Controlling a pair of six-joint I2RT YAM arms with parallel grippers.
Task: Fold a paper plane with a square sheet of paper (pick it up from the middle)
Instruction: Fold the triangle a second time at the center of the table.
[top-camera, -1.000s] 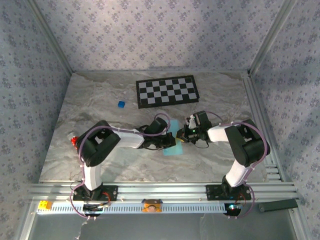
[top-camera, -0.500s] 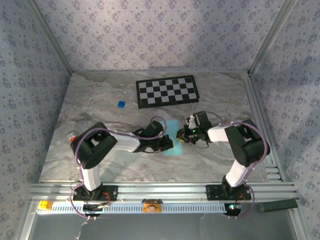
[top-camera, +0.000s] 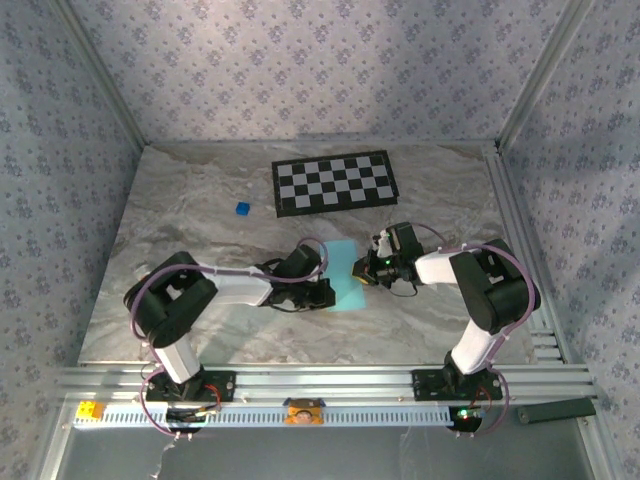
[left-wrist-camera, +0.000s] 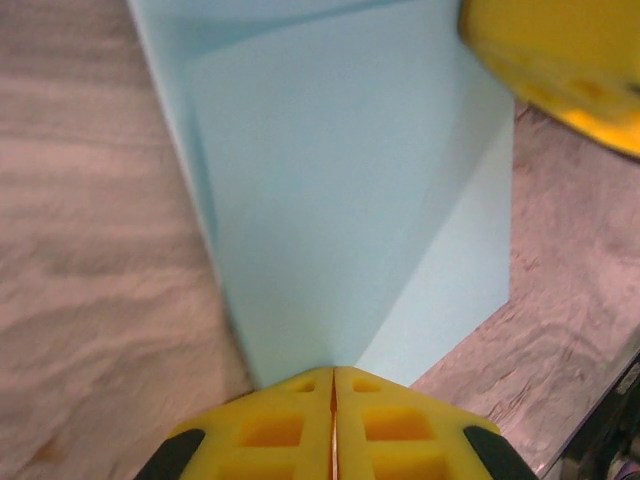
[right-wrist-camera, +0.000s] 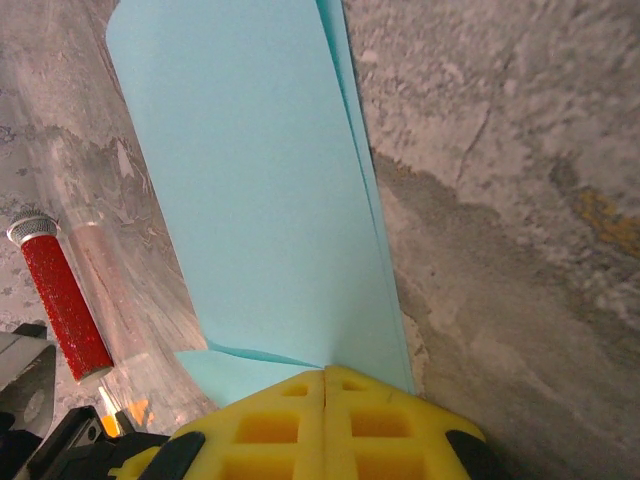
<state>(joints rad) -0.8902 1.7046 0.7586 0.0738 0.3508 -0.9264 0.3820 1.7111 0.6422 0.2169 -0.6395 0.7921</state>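
- Well, nearest me, the metal rail (top-camera: 340, 383) carries both arm bases, fixed as before.
- Since a second ago the left arm (top-camera: 230, 285) has sunk lower and its big joint has swung out leftward, so the arm now lies stretched along the table (top-camera: 200, 190).
- That move has drawn the left gripper (top-camera: 324, 292) back to the left edge of the square sheet of paper (top-camera: 343, 265), and more of the light-blue sheet shows than before.
- Seen from its own wrist, the left gripper's yellow fingers (left-wrist-camera: 270, 430) are clenched together, with a pointed end of the folded paper under their tips.
- The sheet lies mid-table between the two claws, creased into overlapping layers.
- The right arm (top-camera: 475, 280) has not shifted; the right gripper (top-camera: 365, 270) is clamped on the paper's opposite edge, its fingers (right-wrist-camera: 270, 430) pressed tight.
- Beyond the paper in the right wrist view lies a clear tube with a red end (right-wrist-camera: 60, 300).
- Farther back, the small blue cube (top-camera: 241, 208) sits where it was, well apart from the paper.
- Farthest off, the checkerboard (top-camera: 335, 183) lies flat, unmoved, near the patterned back wall (top-camera: 320, 70).
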